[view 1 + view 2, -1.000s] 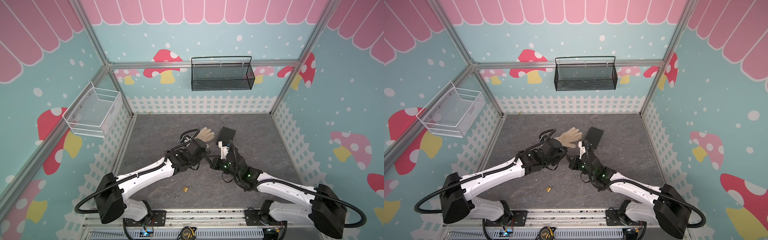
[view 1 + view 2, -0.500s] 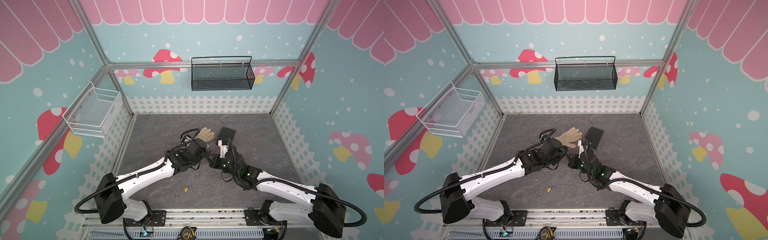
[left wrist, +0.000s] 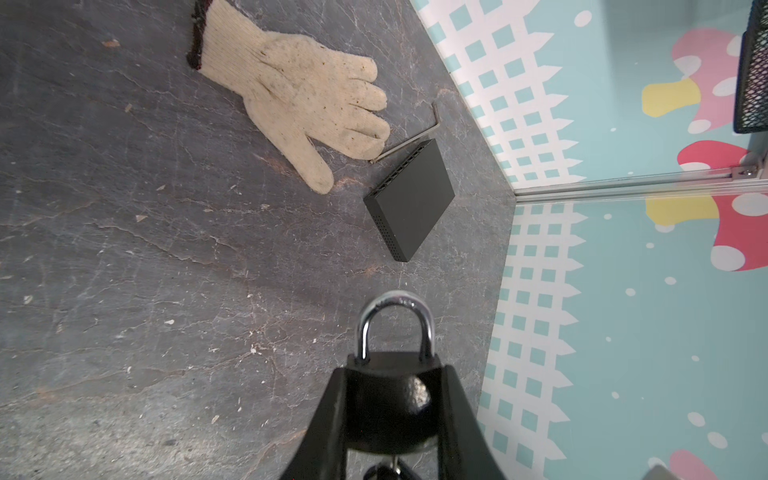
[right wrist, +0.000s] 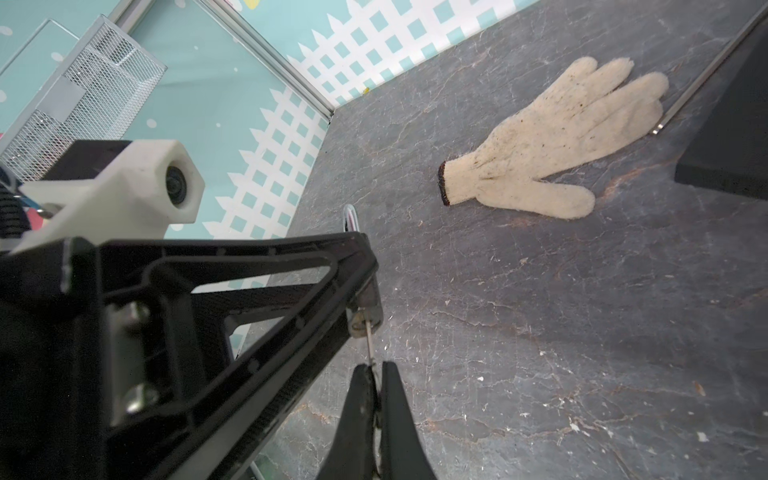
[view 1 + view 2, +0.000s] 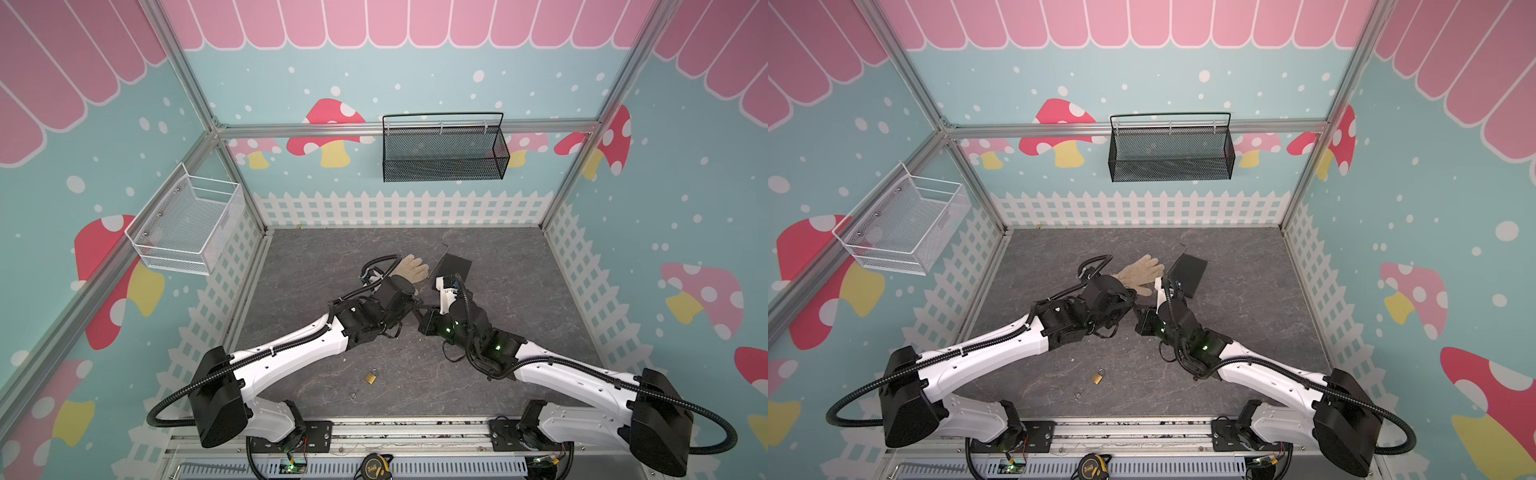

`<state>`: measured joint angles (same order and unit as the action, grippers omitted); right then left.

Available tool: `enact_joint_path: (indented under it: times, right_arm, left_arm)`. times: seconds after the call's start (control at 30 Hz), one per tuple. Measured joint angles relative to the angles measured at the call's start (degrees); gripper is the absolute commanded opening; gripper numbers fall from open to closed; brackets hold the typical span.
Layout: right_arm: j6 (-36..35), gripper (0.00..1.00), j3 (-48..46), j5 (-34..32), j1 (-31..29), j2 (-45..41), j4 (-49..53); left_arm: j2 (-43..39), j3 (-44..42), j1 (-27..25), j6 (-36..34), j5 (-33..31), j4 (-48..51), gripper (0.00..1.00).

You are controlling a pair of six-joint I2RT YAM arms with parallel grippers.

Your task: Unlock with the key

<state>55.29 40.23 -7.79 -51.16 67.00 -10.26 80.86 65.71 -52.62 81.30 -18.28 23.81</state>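
My left gripper (image 3: 392, 374) is shut on a black padlock (image 3: 390, 399), one finger on each side of its body. The silver shackle (image 3: 395, 324) sticks out past the fingertips and looks closed. My right gripper (image 4: 376, 368) is shut on the key (image 4: 369, 340), whose thin blade runs up into the underside of the padlock (image 4: 368, 309). In both top views the left gripper (image 5: 409, 305) and the right gripper (image 5: 426, 318) meet tip to tip above the middle of the floor, and the padlock is hidden between them.
A small brass padlock (image 5: 371, 377) lies on the grey floor nearer the front. Just behind the grippers lie a cream work glove (image 5: 411, 268), a flat black box (image 5: 455, 268) and an Allen key (image 5: 442, 253). A white wire basket (image 5: 187, 226) and a black mesh basket (image 5: 444, 151) hang on the walls.
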Motion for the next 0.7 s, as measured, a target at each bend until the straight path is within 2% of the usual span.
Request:
enact_joint_path:
  times: [0.27,0.7]
  right_arm:
    - [-5.16,0.0,0.04,-1.2,-0.02,-0.24,-0.87]
    - [-5.57,0.0,-0.96,-0.96,0.0,-1.42,-1.77]
  left_arm:
    - [0.0,0.57,0.0,-0.07,-0.52,-0.39,0.0]
    - [-0.09,1.09,-0.57,-0.74,-1.75,-0.11,0.0]
